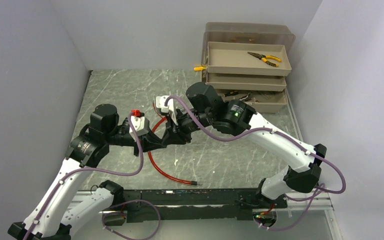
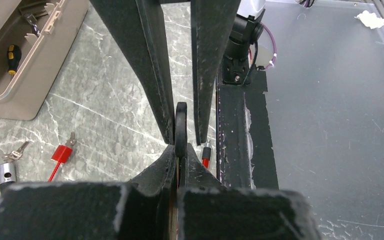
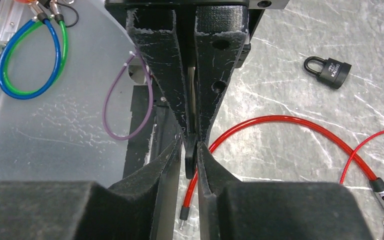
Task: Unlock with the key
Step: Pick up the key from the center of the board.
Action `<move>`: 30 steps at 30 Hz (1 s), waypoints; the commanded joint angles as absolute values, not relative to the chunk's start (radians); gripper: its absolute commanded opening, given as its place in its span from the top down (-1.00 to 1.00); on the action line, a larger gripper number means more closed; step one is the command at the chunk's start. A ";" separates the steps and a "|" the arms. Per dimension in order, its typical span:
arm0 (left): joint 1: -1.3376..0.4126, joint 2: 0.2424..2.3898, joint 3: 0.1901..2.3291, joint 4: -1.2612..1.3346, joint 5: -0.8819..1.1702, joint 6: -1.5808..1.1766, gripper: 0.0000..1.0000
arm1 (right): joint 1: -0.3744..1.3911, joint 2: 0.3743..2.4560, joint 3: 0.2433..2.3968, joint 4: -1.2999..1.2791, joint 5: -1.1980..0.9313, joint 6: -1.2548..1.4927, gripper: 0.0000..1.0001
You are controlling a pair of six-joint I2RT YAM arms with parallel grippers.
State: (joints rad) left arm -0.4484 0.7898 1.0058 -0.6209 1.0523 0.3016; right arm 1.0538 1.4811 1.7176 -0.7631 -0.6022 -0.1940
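Observation:
The key shows only as a thin black flat head [image 2: 181, 125], seen edge-on and held above the table. My left gripper [image 2: 181, 150] is shut on it. My right gripper [image 3: 191, 150] faces the left one tip to tip, with its jaws close on either side of the same black head [image 3: 190, 160]. A sliver of gap shows at its left pad. In the top view both grippers [image 1: 169, 136] [image 1: 177, 131] meet over the middle of the table. A black padlock [image 3: 327, 70] lies on the marble top, away from both.
A red cable [image 1: 162, 170] loops on the table below the grippers. A red cable lock with a key [image 2: 61, 152] in it and a silver lock cylinder with keys [image 2: 5, 172] lie nearby. Stacked tool trays [image 1: 245, 65] stand at the back right, and a black rail [image 1: 195, 197] runs along the near edge.

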 commanded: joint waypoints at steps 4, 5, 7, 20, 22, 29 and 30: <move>-0.450 0.788 1.052 -0.609 1.063 0.315 1.00 | 1.071 1.488 1.749 -0.754 -0.540 -0.215 1.00; -0.450 0.788 1.052 -0.613 1.056 0.319 0.97 | 1.071 1.478 1.737 -0.739 -0.529 -0.210 1.00; -0.451 0.788 1.054 -0.626 1.025 0.327 0.44 | 1.072 1.454 1.703 -0.710 -0.498 -0.200 1.00; -0.146 0.883 1.019 -0.702 0.723 0.343 -0.99 | 0.898 1.174 1.339 -0.473 -0.379 -0.026 1.00; -0.090 0.948 1.012 -0.704 0.684 0.404 -0.99 | 0.863 1.128 1.291 -0.439 -0.381 -0.003 1.00; -0.008 1.329 1.074 -0.666 0.431 0.547 -0.99 | 0.832 1.036 1.158 -0.329 -0.404 0.094 1.00; -0.006 1.374 1.090 -0.642 0.382 0.540 -0.99 | 0.831 1.024 1.144 -0.318 -0.403 0.102 1.00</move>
